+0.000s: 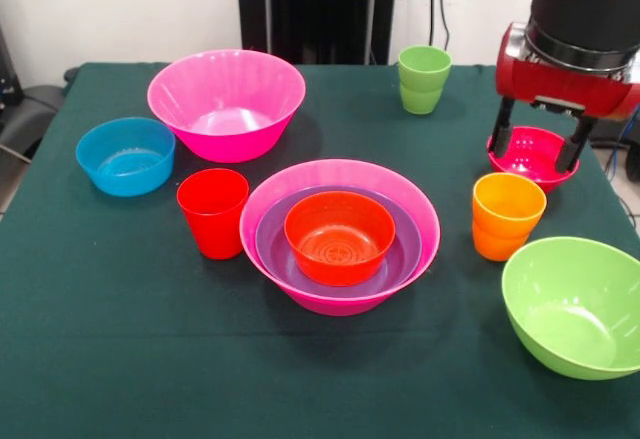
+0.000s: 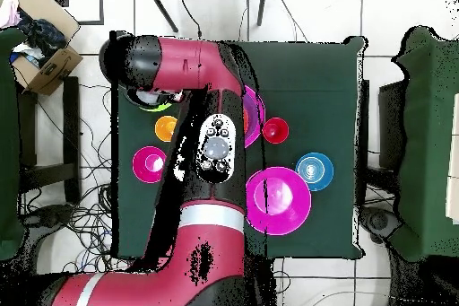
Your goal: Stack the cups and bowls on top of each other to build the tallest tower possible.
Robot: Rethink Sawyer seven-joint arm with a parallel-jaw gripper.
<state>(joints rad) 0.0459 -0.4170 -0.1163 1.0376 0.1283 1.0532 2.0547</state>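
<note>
The tower stands mid-table: a large hot-pink bowl holding a purple bowl and an orange-red bowl. My gripper is open at the right, high above the table, in front of the small crimson bowl. The crimson bowl sits on the cloth. An orange cup stands just in front of it. A red cup stands left of the tower, and a green cup at the back.
A second large pink bowl sits at the back left, with a blue bowl beside it. A lime green bowl lies at the front right. In the overhead view the arm hides part of the tower.
</note>
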